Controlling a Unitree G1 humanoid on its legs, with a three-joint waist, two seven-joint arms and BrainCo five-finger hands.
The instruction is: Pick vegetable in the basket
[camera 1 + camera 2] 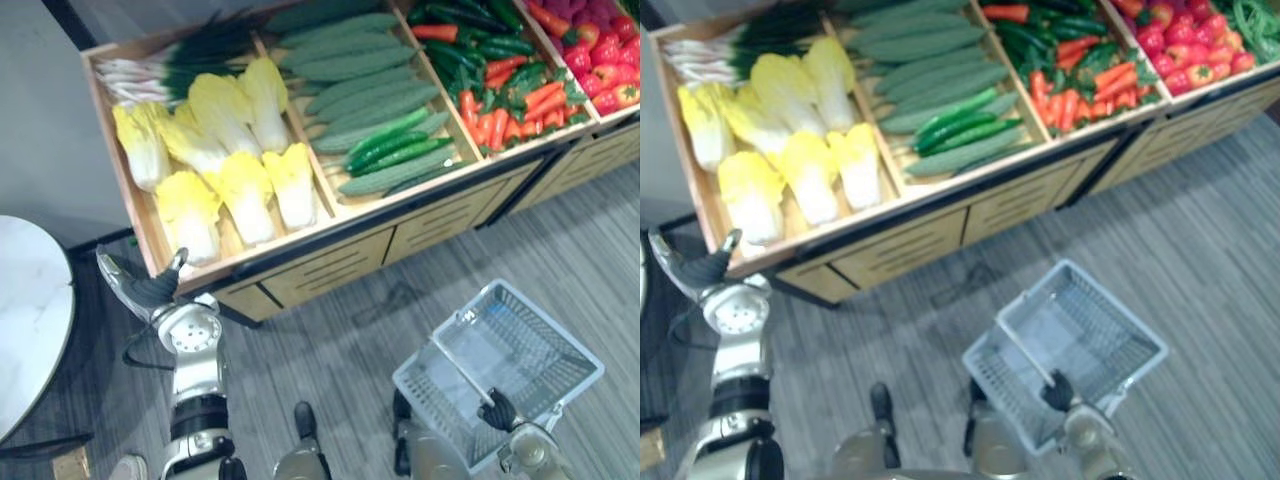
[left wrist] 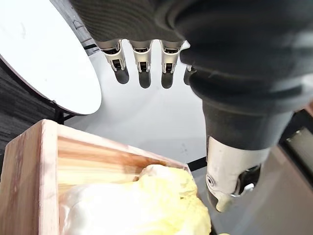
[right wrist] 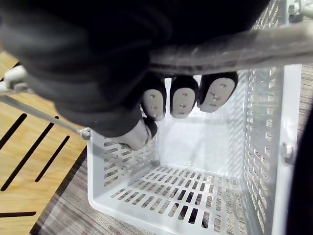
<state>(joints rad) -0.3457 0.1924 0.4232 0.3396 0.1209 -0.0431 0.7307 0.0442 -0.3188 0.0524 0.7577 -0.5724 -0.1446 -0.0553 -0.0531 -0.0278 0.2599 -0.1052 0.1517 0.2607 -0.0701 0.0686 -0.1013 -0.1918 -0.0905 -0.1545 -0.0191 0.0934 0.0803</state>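
Several yellow-white napa cabbages point(image 1: 190, 215) lie in the left bin of the wooden vegetable stand. My left hand point(image 1: 150, 290) hovers at that bin's front left corner, open, with straight fingers point(image 2: 142, 66) just above the wooden rim point(image 2: 24, 181) and the nearest cabbage point(image 2: 146, 200). It holds nothing. The empty white plastic basket point(image 1: 420, 385) hangs low on the right, in front of the stand. My right hand point(image 1: 497, 410) is shut on its wire handle point(image 3: 230, 49), above the slotted basket floor point(image 3: 195, 196).
Green onions point(image 1: 170, 60) lie behind the cabbages. Cucumbers point(image 1: 370, 100) fill the middle bin, chillies and carrots point(image 1: 500, 90) the one beside it, red peppers point(image 1: 600, 50) the far right. Drawer fronts point(image 1: 330, 265) face me. A round white table point(image 1: 25, 310) stands at left.
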